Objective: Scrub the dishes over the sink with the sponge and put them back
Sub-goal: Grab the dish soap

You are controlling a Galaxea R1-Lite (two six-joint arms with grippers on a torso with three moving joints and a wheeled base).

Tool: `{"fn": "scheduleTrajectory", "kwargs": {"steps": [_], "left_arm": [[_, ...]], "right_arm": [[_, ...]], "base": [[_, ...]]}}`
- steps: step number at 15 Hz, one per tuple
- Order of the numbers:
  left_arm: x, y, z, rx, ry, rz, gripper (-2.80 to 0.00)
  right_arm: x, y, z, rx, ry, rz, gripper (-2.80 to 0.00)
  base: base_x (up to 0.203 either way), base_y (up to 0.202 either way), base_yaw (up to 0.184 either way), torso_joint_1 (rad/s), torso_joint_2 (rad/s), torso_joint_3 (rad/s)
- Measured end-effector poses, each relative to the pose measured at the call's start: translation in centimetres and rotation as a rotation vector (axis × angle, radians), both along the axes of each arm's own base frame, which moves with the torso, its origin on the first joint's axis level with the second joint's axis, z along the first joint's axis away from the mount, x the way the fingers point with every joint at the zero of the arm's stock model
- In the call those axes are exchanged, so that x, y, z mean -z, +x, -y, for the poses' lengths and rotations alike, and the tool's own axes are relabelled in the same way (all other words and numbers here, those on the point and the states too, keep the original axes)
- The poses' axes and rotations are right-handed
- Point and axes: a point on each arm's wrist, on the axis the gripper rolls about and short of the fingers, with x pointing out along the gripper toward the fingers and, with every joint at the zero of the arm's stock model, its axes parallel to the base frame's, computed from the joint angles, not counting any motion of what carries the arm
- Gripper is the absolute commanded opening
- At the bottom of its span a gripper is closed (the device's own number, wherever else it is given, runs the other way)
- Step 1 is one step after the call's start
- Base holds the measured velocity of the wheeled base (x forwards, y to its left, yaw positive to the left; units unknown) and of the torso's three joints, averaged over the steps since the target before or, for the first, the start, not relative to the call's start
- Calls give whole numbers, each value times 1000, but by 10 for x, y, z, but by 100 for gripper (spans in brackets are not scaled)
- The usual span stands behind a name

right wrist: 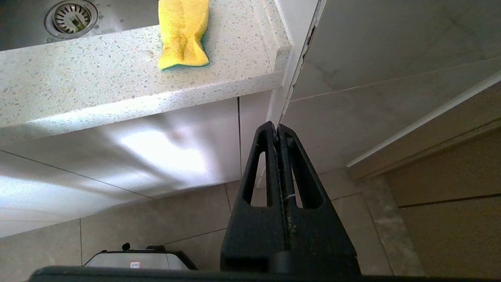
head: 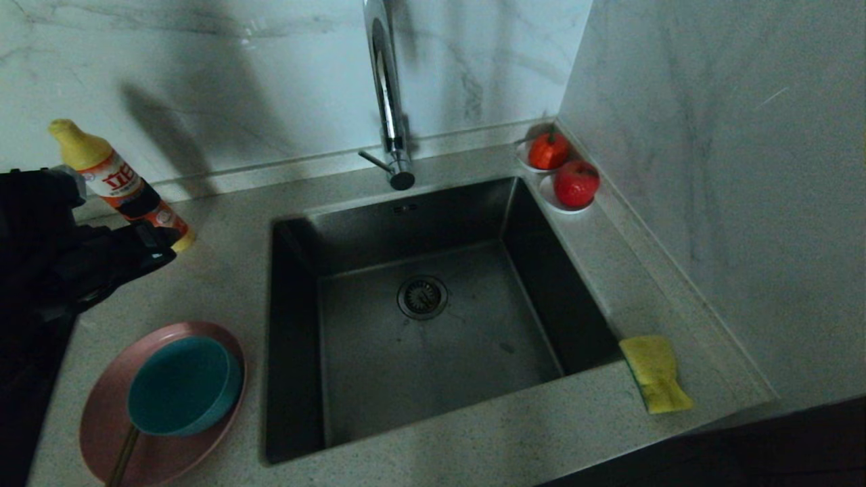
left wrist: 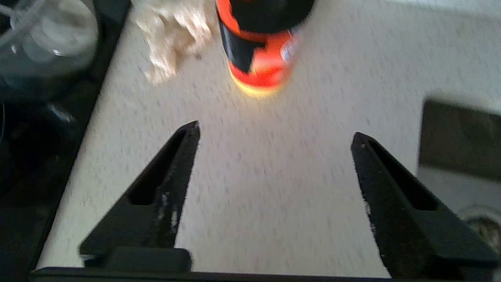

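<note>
- Left gripper [left wrist: 274,133]: fingers spread wide and empty, above bare countertop [head: 223,284] at the 9 o'clock side of the sink [head: 419,325], just short of the detergent bottle [head: 122,182].
- Right gripper [right wrist: 278,129]: fingers pressed together, holding nothing, parked above counter level by the counter's front edge.
- Pink plate [head: 101,419]: on the counter at the sink's 8 o'clock. Judged rigid, breakable, and slick if wet; take it by the rim, where the fingers can straddle the edge.
- Teal bowl [head: 183,385]: sits on the plate. Judged light and stiff; pinch across its wall.
- Chopsticks [head: 125,453]: lie on the plate, partly under the bowl. Thin and apt to roll; grasp near mid-length.
- Sponge [head: 655,373]: on the counter at the sink's 4 o'clock corner. Soft and compressible; squeeze across the narrow waist.
</note>
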Motion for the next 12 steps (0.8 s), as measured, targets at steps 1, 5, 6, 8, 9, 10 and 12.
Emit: {"fn": "scheduleTrajectory", "kwargs": {"steps": [1,5,6,8,9,10,12], "left_arm": [[0,3,-2,-6,-1,18,0],[0,19,-9,-29,-6,79,0],[2,23,-10,-31,-5,81,0],[6,32,-12,-34,-5,86,0],[8,38,-14,-36,-4,93,0],[9,43,-15,-40,-6,99,0],[12,55,-18,-62,-10,111,0]], "right_arm": [[0,0,0,0,0,0,-280],[0,0,0,0,0,0,-280],[0,0,0,0,0,0,-280],[0,0,0,0,0,0,-280],[0,0,0,0,0,0,-280],[0,0,0,0,0,0,-280],[0,0,0,0,0,0,-280]], "base": [[0,0,0,0,0,0],[0,0,0,0,0,0],[0,0,0,0,0,0],[0,0,0,0,0,0],[0,0,0,0,0,0],[0,0,0,0,0,0],[0,0,0,0,0,0]]}}
